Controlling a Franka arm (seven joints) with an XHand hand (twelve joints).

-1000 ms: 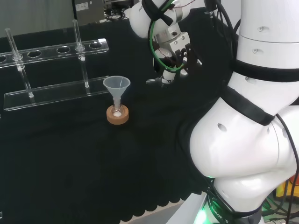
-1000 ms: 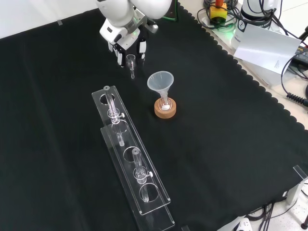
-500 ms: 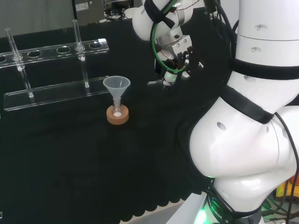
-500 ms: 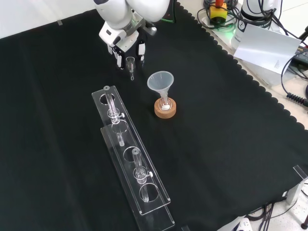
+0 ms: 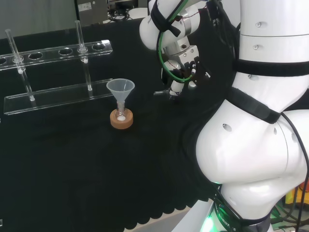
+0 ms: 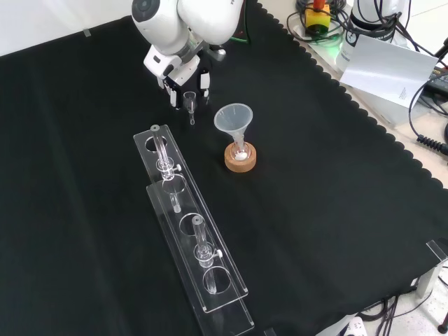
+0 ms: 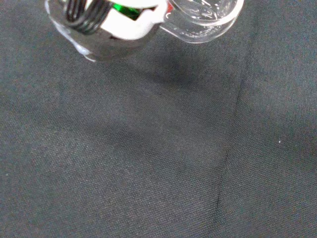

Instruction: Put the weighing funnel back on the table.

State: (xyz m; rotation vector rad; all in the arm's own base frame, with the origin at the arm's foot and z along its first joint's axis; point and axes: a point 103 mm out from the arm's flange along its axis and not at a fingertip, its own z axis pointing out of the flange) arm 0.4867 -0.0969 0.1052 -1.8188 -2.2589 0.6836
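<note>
Biggest thing here is the white arm point(image 5: 260, 145), which takes up the right of the head view, reaching over the black cloth point(image 6: 336, 210). Next down is the long clear tube rack point(image 5: 53, 96) with a few tubes standing in it. Then there's the funnel point(image 6: 233, 117), sitting mouth up in its little flask on the cork ring point(image 6: 240, 159).

The hand point(image 6: 183, 73) comes in at the top of the front view, above and left of that funnel. Its fingers are curled in and pinching the weighing funnel point(image 6: 190, 101) by the bowl end. The stem pokes out toward the rack. In the wrist view the clear bowl point(image 7: 205, 15) sits right by the hand, with bare cloth underneath. Looks like it's hanging low over the cloth, but I can't tell for sure that it isn't touching.

Handling-wise, I'd guess it's very light, stiff, slick and easy to chip. The thin stem seems the weak spot, so holding the wider bowl makes sense, and I'd lay it down gently since it could roll.
</note>
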